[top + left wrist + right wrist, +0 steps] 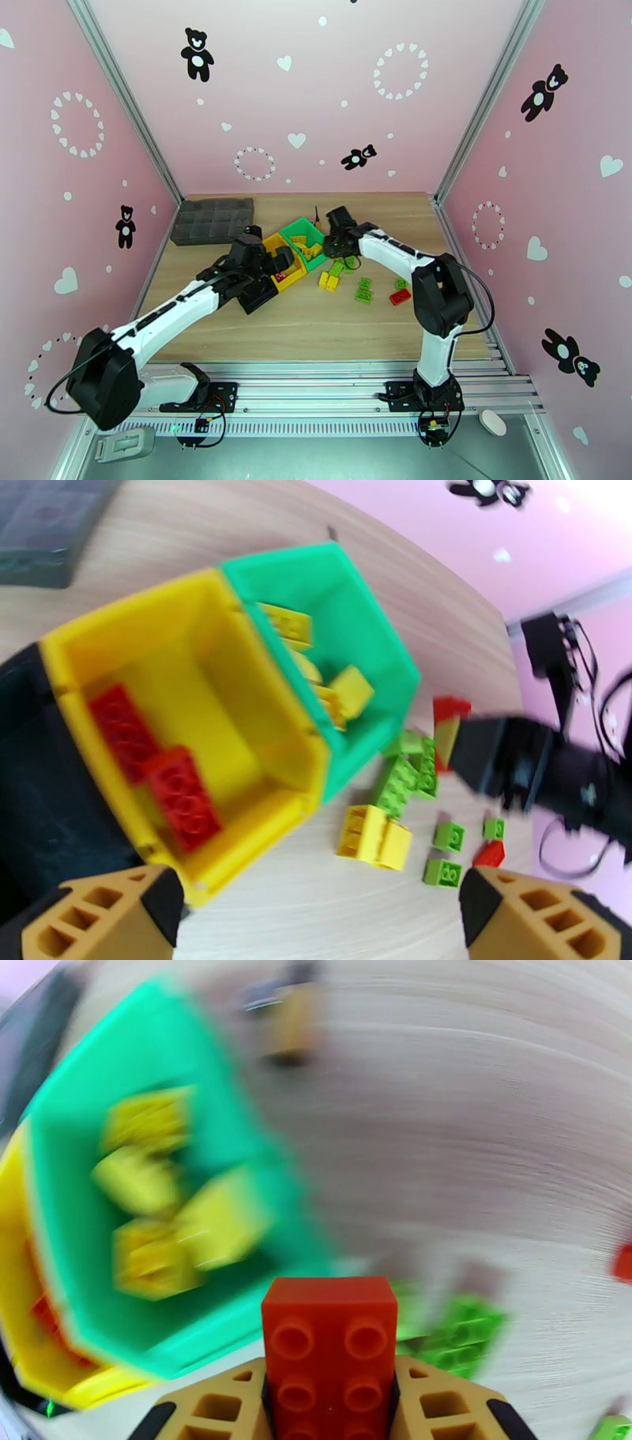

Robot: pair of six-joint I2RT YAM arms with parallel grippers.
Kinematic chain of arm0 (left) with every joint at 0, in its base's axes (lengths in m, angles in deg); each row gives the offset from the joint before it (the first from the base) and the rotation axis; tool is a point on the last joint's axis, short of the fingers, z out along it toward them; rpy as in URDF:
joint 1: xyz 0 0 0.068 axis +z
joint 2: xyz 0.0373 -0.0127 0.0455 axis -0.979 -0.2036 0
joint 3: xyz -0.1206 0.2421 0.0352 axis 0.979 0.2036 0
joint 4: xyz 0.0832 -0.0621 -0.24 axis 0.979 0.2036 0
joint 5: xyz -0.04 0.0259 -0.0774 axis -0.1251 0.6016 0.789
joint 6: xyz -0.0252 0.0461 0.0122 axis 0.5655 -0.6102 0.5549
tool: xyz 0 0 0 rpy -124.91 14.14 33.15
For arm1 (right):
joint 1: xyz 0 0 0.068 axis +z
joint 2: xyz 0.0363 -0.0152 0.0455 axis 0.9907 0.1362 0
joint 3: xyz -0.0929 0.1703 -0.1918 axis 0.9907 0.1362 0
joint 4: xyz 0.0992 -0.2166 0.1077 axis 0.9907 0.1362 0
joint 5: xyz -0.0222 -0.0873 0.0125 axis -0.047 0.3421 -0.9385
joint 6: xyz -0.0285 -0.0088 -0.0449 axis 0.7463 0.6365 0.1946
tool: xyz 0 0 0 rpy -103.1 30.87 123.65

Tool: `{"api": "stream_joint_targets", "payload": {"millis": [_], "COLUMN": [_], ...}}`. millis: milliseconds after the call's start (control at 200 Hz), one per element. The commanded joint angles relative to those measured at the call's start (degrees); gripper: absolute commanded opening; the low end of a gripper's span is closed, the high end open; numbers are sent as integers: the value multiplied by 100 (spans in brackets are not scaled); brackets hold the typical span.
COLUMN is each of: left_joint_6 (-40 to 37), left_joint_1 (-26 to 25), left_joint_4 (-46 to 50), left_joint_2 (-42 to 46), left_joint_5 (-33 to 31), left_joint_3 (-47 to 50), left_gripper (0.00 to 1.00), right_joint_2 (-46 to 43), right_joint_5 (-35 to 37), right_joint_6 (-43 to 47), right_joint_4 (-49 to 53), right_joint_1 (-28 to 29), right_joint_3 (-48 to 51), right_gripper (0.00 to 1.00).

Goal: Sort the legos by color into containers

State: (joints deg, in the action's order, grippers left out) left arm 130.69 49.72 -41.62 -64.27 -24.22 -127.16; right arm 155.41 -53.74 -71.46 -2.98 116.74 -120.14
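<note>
Your top camera looks down from high at the near edge over the whole table. Your left wrist camera sits close above the yellow bin and green bin; your right wrist camera, nearer and blurred, shares that green bin from the opposite side.

Wooden table with joined bins, loose legos, grey tray

grey compartment tray, wooden table, pink walls
</note>
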Motion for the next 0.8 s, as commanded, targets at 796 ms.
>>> {"api": "stream_joint_targets", "payload": {"millis": [796], "left_joint_6": [60], "left_joint_1": [972], "left_joint_4": [487], "left_joint_2": [1290], "left_joint_5": [441], "left_joint_3": [1022], "left_gripper": [98], "right_joint_2": [1493], "right_joint_5": [-341], "right_joint_6": [255], "right_joint_4": [892], "right_joint_1": [966], "right_joint_3": [-2693], "right_gripper": [54]}}
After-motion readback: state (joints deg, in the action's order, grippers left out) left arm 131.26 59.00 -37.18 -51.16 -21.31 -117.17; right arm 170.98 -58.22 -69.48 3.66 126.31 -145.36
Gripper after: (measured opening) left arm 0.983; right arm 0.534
